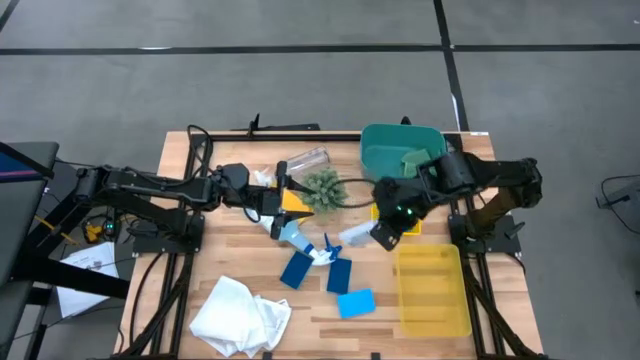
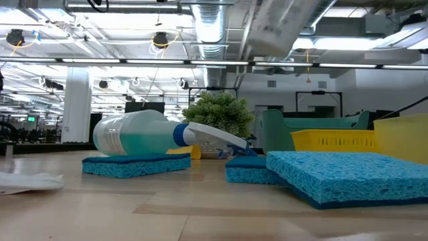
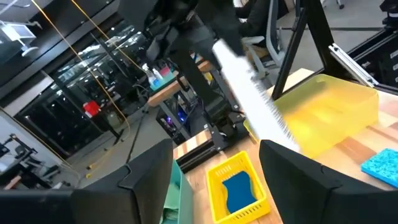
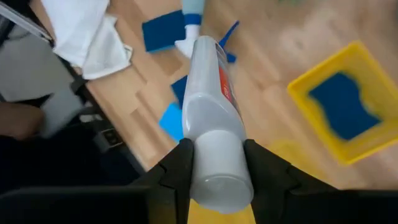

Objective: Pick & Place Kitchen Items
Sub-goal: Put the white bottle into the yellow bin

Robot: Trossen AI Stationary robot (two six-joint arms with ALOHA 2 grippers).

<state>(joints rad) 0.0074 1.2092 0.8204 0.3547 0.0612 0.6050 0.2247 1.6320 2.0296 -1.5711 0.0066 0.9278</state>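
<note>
Right gripper (image 4: 214, 165) is up off the table, fingers clamped on a white bottle (image 4: 210, 118) with a red label, just beside the teal bin (image 1: 385, 150). Left gripper (image 1: 270, 200) hovers on the other side of the spiky plant ball (image 1: 322, 188), fingers apart, nothing between them. The spray bottle (image 1: 296, 237) lies on its side just in front of the plant, blue sponges (image 1: 297, 270) beyond it, white cloth (image 1: 238, 315) farther off, clear cup (image 1: 305, 160) behind the plant.
</note>
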